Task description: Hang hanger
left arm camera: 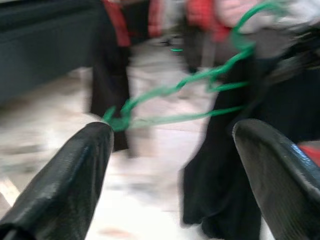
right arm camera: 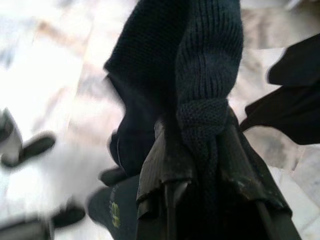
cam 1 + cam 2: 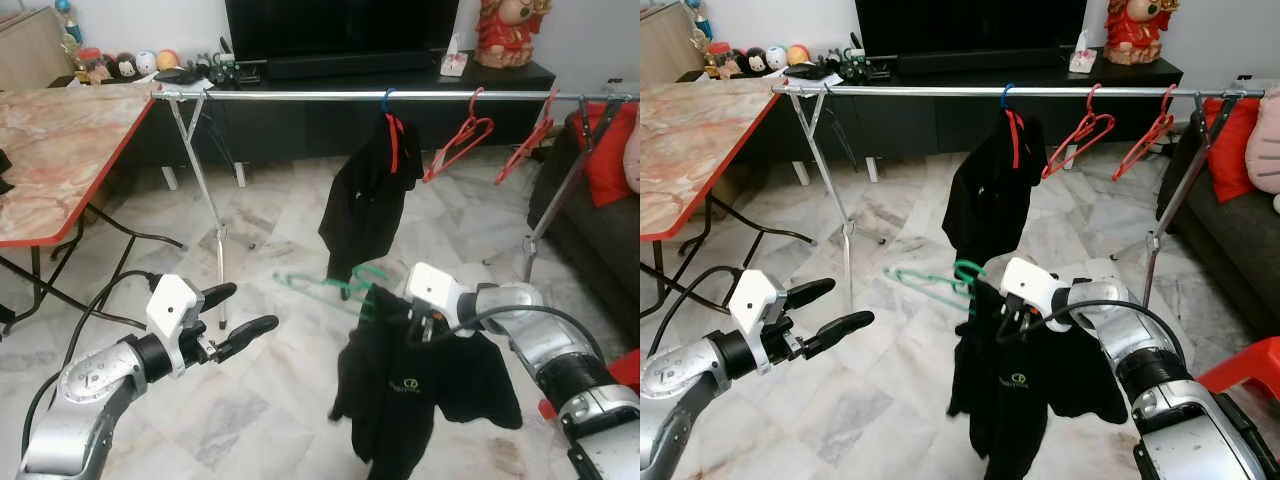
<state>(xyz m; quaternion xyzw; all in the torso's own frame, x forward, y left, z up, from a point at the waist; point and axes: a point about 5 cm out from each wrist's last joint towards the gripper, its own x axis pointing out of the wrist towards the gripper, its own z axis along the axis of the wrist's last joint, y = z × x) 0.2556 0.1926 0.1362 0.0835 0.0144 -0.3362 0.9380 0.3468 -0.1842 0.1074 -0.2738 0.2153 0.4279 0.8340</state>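
Right hand (image 3: pixel 425 325) clamped on black garment (image 3: pixel 420 395) carried on green hanger (image 3: pixel 335 285), held below the rail (image 3: pixel 300 95), above the floor. Left hand (image 3: pixel 235 315) fingers apart, empty, beside the hanger.

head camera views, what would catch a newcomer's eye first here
The right gripper holds up a black garment on a green hanger in front of a long metal clothes rail. Another black garment on a blue hanger already hangs there. The left gripper hovers open, low at the left.
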